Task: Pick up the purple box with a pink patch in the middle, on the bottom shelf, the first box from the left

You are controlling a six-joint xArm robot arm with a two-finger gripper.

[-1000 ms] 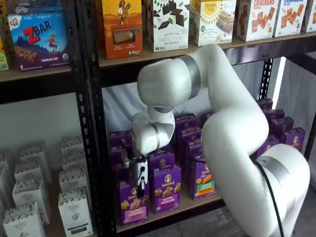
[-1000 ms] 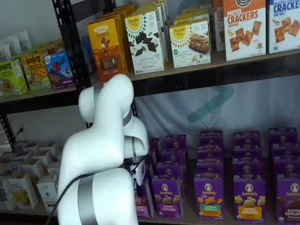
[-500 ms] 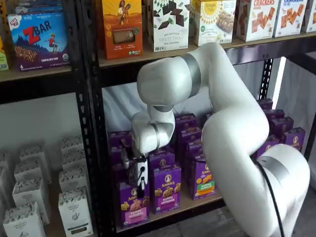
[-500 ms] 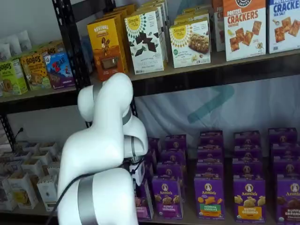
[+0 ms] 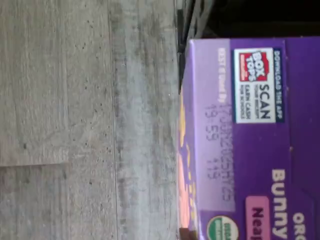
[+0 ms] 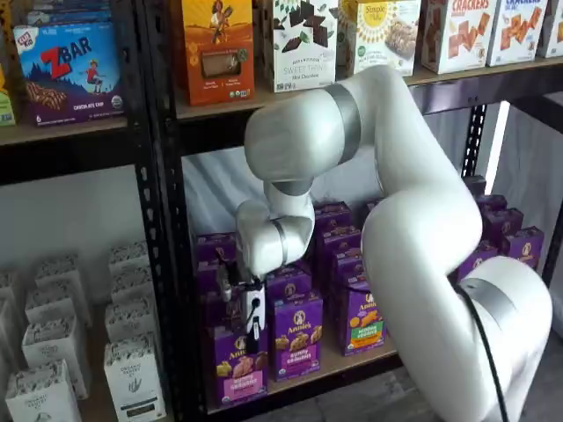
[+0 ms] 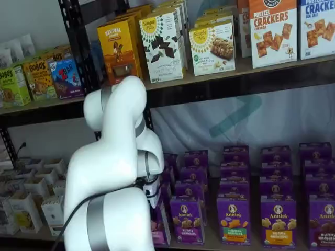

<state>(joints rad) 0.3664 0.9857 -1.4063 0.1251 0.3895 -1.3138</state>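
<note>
The purple box (image 6: pixel 237 367) with a pink band stands at the left front of the bottom shelf (image 6: pixel 352 359). In a shelf view only its edge (image 7: pixel 158 231) shows beside the arm. The wrist view shows its top (image 5: pixel 250 140) close up, with a Box Tops label and a pink patch. My gripper (image 6: pixel 253 341) hangs right over the box's top front, with one black finger in front of its upper face. No gap between the fingers shows, and I cannot tell whether they grip the box. In the other shelf view the arm hides the fingers.
More purple Annie's cartons (image 6: pixel 296 337) (image 7: pixel 233 219) stand in rows to the right and behind. A black upright (image 6: pixel 167 264) is just left of the box. White cartons (image 6: pixel 132 374) fill the bay to the left. The upper shelf (image 6: pixel 264 101) holds cracker and snack boxes.
My gripper has stayed at about the same height over the purple box and the arm's elbow has shifted up. The box has shifted slightly toward the front.
</note>
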